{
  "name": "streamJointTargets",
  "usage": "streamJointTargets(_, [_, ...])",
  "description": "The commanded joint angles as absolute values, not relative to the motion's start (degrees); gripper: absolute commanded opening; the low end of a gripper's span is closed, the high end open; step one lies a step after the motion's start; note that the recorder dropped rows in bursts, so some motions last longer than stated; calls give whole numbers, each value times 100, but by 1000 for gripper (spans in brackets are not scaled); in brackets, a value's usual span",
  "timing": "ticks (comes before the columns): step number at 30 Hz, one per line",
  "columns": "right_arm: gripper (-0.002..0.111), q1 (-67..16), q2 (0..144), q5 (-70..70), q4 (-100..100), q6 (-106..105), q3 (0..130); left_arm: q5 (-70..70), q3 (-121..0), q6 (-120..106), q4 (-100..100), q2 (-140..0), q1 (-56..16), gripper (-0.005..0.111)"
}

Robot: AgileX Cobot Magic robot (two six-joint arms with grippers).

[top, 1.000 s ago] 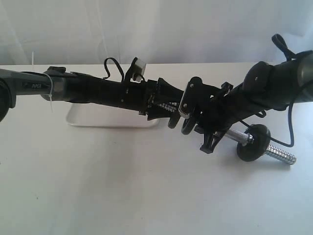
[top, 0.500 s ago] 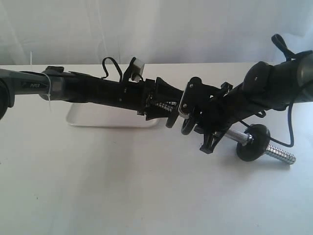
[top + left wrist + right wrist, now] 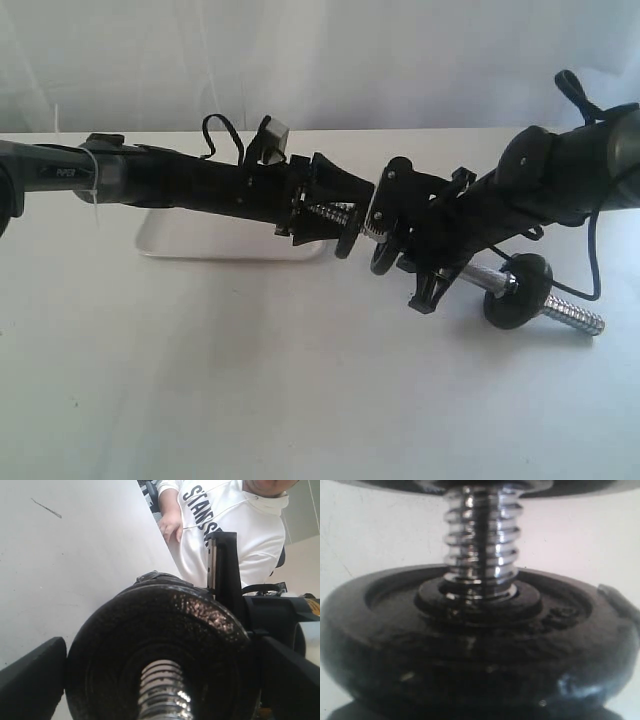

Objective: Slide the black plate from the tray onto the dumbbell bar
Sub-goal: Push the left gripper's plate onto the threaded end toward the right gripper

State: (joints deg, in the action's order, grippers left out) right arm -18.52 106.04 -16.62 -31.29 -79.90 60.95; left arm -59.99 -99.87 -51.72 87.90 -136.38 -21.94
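Held the black plate clamped in the left tool on the dumbbell bar's thread, right tool's closure hidden; risked jamming if cocked.

Two arms, one white tray, one chrome bar, one black plate, and two fitted discs, I think; the middle's crowded.

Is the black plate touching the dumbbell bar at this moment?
Touching. The left wrist view shows it: the threaded end of the dumbbell bar passes through the centre hole of the black plate and fills it, with no gap visible.
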Motion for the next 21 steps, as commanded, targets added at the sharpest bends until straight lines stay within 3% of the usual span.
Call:
streamJointTargets(1, [0,-1820,10278,-885,-3360,-7921,6283,-6406,-10004,-5240,8892,-13543,-2220,89])
streamJointTargets(7, [0,-1820,10278,-885,-3360,-7921,6283,-6565,-10004,-5217,8879,-13543,-2220,105])
streamJointTargets(21, [0,-1820,10278,-885,-3360,-7921,6283,-6658,-10013,-5251,9009,-13535,-2176,105])
